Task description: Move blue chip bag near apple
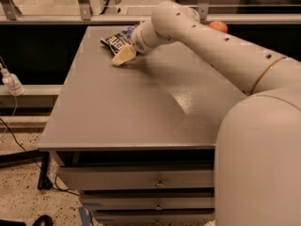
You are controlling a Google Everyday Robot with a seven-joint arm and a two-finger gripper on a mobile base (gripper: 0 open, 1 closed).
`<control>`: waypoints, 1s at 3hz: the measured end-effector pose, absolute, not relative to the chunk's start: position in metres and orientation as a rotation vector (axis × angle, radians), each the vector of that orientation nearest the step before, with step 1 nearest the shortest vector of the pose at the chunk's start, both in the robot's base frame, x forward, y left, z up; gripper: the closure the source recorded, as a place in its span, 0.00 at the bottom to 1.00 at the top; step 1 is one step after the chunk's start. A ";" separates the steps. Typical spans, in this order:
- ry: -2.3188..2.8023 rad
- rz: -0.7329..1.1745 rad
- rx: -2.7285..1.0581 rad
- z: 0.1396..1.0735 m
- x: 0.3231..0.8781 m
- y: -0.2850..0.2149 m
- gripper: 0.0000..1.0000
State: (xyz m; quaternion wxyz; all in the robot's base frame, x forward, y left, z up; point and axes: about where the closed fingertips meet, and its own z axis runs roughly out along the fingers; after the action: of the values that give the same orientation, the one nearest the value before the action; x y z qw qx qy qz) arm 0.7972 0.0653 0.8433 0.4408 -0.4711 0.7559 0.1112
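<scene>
1. Grey tabletop [141, 121], matte, w/ a soft glare patch right of centre. Drawers [160, 180] stacked under the front edge.
2. Blue chip bag [115, 40] lies at the far-left corner of the table. Navy w/ white lettering, right end hidden behind the wrist.
3. Gripper [123, 56] is at the bag's near edge, a cream tip angled down-left toward the table. Contact w/ the bag: can't tell. Clenched or released: can't tell either.
4. Arm [225, 55], cream w/ small dark holes, runs from lower right diag. across to the far-left corner.
5. Apple [218, 26], orange-red, at the far right, partly hidden behind the arm. Well apart from the bag.
6. White bottle-shaped thing w/ cable at far left, off the table.
</scene>
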 end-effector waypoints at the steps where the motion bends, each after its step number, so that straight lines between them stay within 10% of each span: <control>1: 1.872 0.294 -1.142 0.842 0.796 0.065 0.41; 3: 1.790 0.274 -1.103 0.884 0.799 0.054 0.87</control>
State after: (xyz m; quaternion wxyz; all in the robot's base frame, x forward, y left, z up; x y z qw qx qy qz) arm 0.7986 0.0542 0.8836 0.4888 -0.4537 0.7366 0.1128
